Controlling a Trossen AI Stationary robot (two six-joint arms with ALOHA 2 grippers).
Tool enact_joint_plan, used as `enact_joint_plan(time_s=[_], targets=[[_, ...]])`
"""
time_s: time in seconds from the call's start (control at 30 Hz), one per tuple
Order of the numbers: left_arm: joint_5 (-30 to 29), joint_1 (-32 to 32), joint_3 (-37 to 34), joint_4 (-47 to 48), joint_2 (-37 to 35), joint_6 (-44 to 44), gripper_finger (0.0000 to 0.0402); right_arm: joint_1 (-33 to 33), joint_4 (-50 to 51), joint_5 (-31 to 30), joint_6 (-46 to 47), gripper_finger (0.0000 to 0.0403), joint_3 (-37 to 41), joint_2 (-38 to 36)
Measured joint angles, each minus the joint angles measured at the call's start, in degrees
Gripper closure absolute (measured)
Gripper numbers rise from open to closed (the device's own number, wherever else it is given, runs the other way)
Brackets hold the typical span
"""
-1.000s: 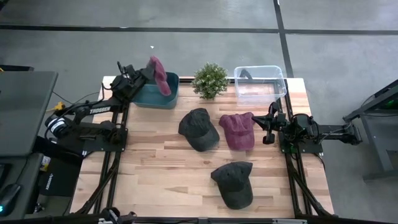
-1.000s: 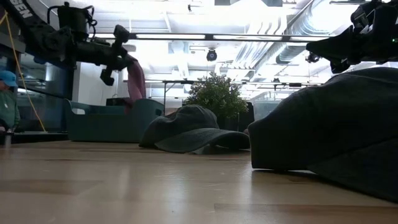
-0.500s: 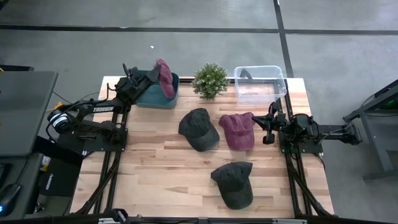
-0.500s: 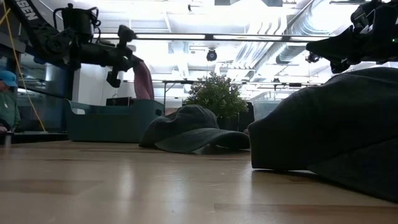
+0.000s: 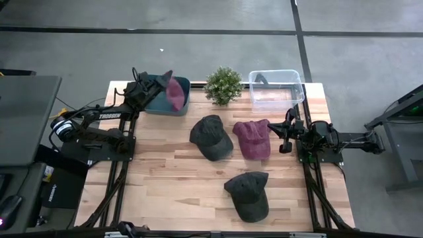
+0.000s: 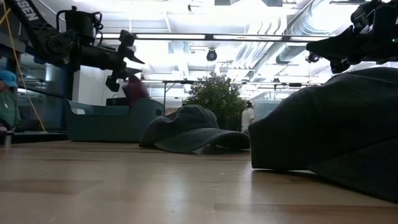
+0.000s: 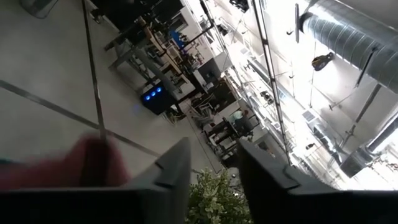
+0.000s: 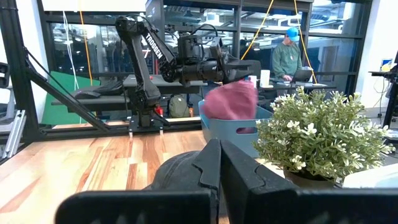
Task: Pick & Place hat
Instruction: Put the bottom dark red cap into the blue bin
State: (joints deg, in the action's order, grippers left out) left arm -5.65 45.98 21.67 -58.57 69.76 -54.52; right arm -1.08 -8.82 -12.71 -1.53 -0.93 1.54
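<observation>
High view: the left arm reaches toward the table's far left corner, its left gripper [image 5: 157,83] poised above the teal bin [image 5: 153,104] with fingers spread and nothing between them. A maroon hat [image 5: 176,94] is just beside the fingertips, in the bin's mouth and blurred. The right arm lies folded at the table's right edge, its right gripper [image 5: 284,135] closed and empty, close to a second maroon hat [image 5: 252,139] on the wood.
</observation>
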Motion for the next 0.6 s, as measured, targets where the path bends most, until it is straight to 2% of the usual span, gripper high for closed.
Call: enact_joint_plan(time_s=[0.13,0.27,0.53,0.6], targets=[[0.65,0.13,0.00,-0.01,-0.97,0.10,0.0204,-0.02,0.00,0.00,-0.01,0.0402,0.00,0.00],[-0.60,0.13,0.00,0.04,-3.08,2.81,0.0168,-0.02,0.00,0.01,0.01,0.0402,0.02,0.00],[-8.20,0.15,0.02,3.73,-10.19,10.46,0.0158,-0.02,0.00,0.01,-0.01,0.0402,0.00,-0.01],[-8.07,0.20,0.02,6.75,-12.30,10.92,0.0158,-0.02,0.02,0.01,0.00,0.0402,0.00,-0.01]])
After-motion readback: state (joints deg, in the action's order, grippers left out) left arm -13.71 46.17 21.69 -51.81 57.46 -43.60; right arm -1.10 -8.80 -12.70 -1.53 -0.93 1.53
